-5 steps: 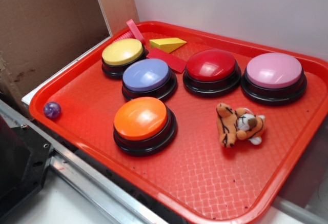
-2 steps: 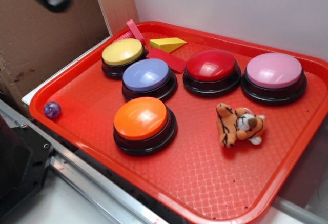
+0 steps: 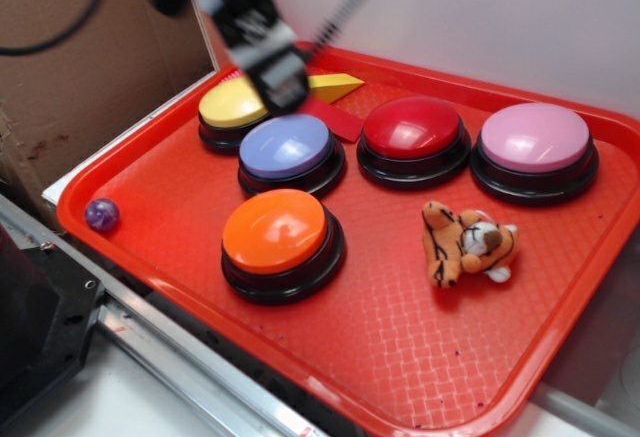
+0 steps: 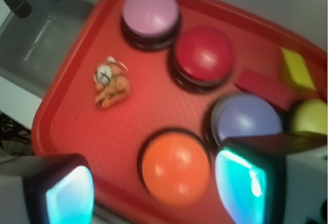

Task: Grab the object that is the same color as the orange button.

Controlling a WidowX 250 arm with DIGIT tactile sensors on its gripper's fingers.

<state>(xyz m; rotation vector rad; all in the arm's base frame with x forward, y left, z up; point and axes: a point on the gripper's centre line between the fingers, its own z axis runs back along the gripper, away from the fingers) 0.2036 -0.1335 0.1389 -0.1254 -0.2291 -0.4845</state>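
The small orange plush tiger (image 3: 467, 243) lies on the red tray (image 3: 400, 357), right of the orange button (image 3: 278, 232). In the wrist view the tiger (image 4: 110, 84) is at the left and the orange button (image 4: 175, 168) shows between my fingers. My gripper (image 3: 280, 82) is blurred, high above the tray's far left, over the yellow button (image 3: 236, 104) and purple-blue button (image 3: 287, 147). It is far from the tiger. In the wrist view the gripper (image 4: 154, 193) is open and empty, its two pads wide apart.
A red button (image 3: 412, 127) and a pink button (image 3: 535, 139) stand at the tray's back right. A yellow wedge block (image 3: 335, 85) and a red flat piece (image 3: 335, 119) lie at the back. A purple ball (image 3: 101, 214) rests on the tray's left rim. Cardboard stands at left.
The arm has swept in from the upper left and now hangs over the yellow and purple-blue buttons. The tiger and the buttons have not moved.
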